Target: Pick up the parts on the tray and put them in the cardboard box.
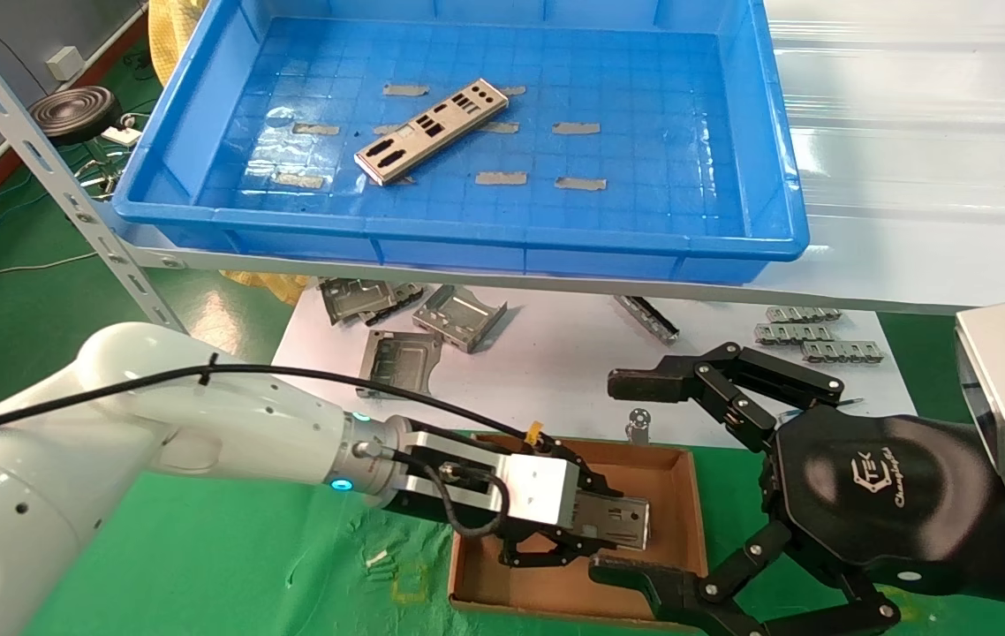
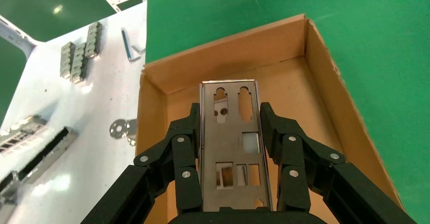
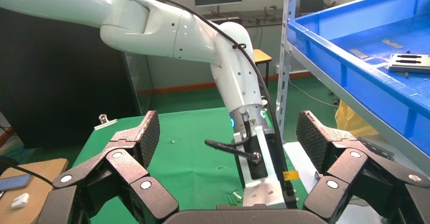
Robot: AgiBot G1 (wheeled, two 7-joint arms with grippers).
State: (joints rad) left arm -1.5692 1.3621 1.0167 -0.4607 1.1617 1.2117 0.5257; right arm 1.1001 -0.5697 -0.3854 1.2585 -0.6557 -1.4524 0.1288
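Observation:
My left gripper (image 1: pixel 595 521) (image 2: pixel 230 112) is shut on a silver-grey punched plate, one of the parts (image 1: pixel 626 521) (image 2: pixel 230 148). It holds the plate by its long edges just above the floor of the brown cardboard box (image 1: pixel 692 512) (image 2: pixel 324 72). Another part (image 1: pixel 432 130) (image 3: pixel 409 62) lies at an angle on the grid floor of the blue tray (image 1: pixel 485 243) (image 3: pixel 355 77). The right gripper (image 1: pixel 617 477) (image 3: pixel 229 133) stands open and empty at the box's right side, its fingers spread across the box's right end, facing the left arm.
Bent grey brackets (image 1: pixel 458 314) and small metal strips (image 1: pixel 807 331) lie on a white sheet between tray and box. Flat tape-like strips (image 1: pixel 575 128) dot the tray floor. A slanted shelf post (image 1: pixel 52 168) stands at the left. Green cloth covers the table.

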